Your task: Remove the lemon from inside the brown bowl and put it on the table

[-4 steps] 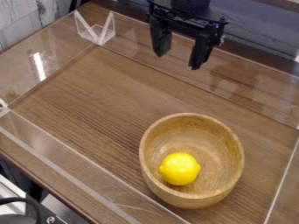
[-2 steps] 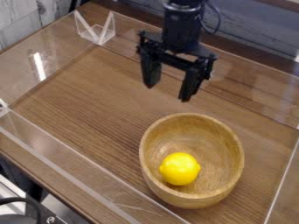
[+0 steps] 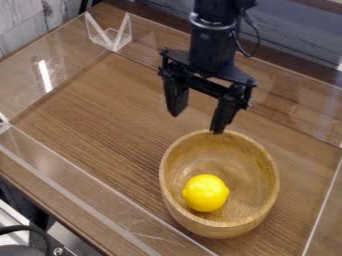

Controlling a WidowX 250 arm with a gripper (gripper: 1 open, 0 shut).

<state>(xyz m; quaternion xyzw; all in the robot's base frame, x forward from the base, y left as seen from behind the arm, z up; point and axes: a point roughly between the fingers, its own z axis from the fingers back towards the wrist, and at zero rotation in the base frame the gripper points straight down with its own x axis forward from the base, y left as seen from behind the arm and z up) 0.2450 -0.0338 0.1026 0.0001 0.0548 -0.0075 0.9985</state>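
Since the earlier frames the tool [image 3: 201,108] has come forward from the counter's far edge and dropped lower, and it now hangs just behind the far rim of the brown bowl [image 3: 221,182]. Its black fingers [image 3: 174,96] point straight down and stand spread wide apart, with nothing between them; one fingertip sits close above the bowl's far rim, though whether it touches is hard to tell. Inside the bowl, the lemon [image 3: 205,192] rests left of centre, toward the near side, well apart from the tool. Bowl and lemon sit near the counter's [image 3: 107,115] right near corner, close to the clear acrylic wall [image 3: 80,190] bordering the near edge.
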